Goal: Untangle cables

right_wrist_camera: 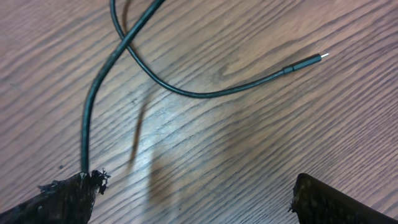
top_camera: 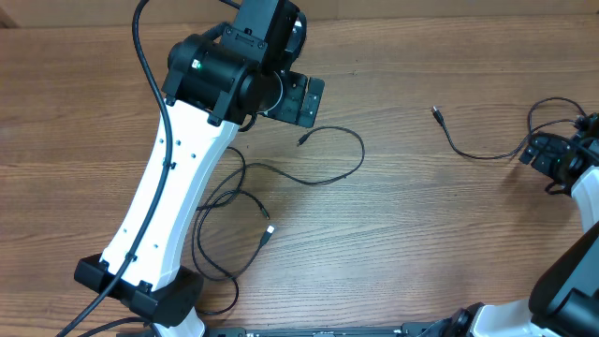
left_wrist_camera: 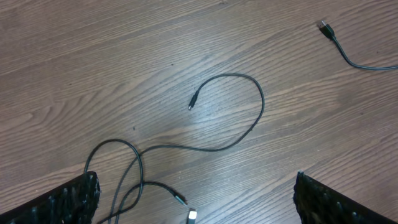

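Several thin black cables lie on the wooden table. One cable [top_camera: 348, 168] makes a loop with a small plug [left_wrist_camera: 191, 104] at its end and runs into a tangle [top_camera: 225, 201] beside the left arm. A second cable there ends in a silver plug [top_camera: 270, 229], also seen in the left wrist view [left_wrist_camera: 192, 214]. My left gripper [left_wrist_camera: 196, 202] is open and empty above these cables. A separate cable [top_camera: 473, 150] runs from its plug [top_camera: 436, 112] to my right gripper [top_camera: 547, 154]. My right gripper [right_wrist_camera: 193, 193] is open; that cable [right_wrist_camera: 93, 112] touches its left fingertip, and its plug [right_wrist_camera: 311, 60] lies ahead.
The left arm's white link [top_camera: 164, 197] and base [top_camera: 140, 285] cover the table's left side, with a thick black arm cable [top_camera: 150, 65] along it. The right arm [top_camera: 580, 253] stands at the right edge.
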Controlling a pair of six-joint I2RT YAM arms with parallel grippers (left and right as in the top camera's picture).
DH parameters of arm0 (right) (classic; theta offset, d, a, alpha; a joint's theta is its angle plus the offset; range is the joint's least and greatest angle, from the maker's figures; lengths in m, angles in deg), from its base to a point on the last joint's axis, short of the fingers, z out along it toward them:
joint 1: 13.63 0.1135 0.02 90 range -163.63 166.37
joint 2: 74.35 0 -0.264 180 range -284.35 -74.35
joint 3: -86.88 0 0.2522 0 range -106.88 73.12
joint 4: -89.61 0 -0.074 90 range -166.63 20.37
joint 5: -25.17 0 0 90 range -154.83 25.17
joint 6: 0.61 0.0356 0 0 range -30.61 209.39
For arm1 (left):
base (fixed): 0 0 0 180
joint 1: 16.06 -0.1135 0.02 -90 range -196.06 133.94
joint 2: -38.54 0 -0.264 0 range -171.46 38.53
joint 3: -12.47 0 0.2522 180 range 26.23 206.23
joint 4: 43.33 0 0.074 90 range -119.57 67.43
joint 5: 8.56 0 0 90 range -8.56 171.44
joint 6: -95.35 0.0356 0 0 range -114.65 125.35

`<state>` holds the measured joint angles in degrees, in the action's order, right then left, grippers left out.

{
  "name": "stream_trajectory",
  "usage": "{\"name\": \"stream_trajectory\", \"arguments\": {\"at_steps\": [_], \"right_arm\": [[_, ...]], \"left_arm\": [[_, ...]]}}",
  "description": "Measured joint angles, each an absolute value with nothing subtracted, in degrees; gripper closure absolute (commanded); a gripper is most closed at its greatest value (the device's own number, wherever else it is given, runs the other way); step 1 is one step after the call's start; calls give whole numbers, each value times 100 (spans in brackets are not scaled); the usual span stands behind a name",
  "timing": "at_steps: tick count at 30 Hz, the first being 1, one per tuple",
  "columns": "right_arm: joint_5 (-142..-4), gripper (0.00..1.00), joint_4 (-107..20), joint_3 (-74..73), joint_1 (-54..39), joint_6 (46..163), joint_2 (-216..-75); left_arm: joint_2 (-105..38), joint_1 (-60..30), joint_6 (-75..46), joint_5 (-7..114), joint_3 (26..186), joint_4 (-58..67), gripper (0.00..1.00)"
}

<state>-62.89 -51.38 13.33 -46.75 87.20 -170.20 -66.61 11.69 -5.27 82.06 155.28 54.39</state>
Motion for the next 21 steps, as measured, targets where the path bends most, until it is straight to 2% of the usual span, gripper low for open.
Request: {"name": "stream_trajectory", "arguments": {"at_steps": [10, 21], "right_arm": [[-6237, 0, -5837, 1335, -4675, 8602, -18188], [-6226, 0, -6668, 1341, -4673, 7815, -18266]], "left_arm": [[-6661, 1169, -527, 8206, 15528, 5439, 0], [-6661, 1169, -527, 8206, 15528, 5439, 1]]}}
